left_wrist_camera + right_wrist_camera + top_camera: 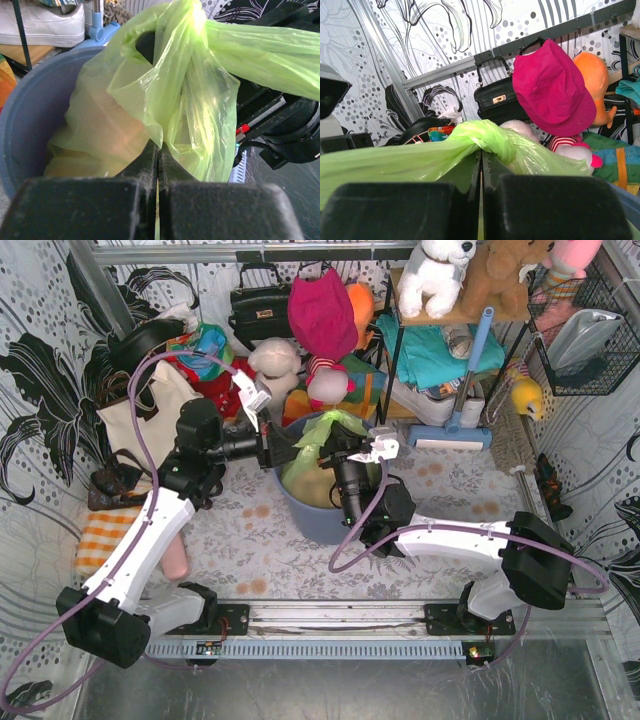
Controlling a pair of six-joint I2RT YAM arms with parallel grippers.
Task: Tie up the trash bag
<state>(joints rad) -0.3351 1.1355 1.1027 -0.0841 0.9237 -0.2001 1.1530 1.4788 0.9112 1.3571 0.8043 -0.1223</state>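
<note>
**A:** What is happening nearest the lens in the left wrist view?

**B:** The left gripper [158,152] is pressing its fingers together at the lower middle of the frame. A thin green sliver is showing in the seam between them, so they are pinching film of the trash bag [170,95].

**A:** And the other arm?

**B:** The right gripper [481,162] is doing much the same. Its fingers are pressed together with a green line showing between them. A twisted strand of the bag is running from a bunched lump above their tips out to the left edge of that frame.

**A:** Where is the bag sitting?

**B:** It is sitting in the middle of the overhead frame, inside the round blue-grey bin [318,522], which is standing on the table [250,545]. Its gathered top is rising above the rim, with one gripper on either side. A tan tint is showing through lower down.

**A:** What is lying beyond that?

**B:** A cream tote bag [150,415] is leaning to the left of the bin. Farther back, a black handbag [497,102] and a pink cap [550,90] are hanging against the patterned wall. A white shoe [47,25] is showing at the upper left of the left wrist frame.
</note>
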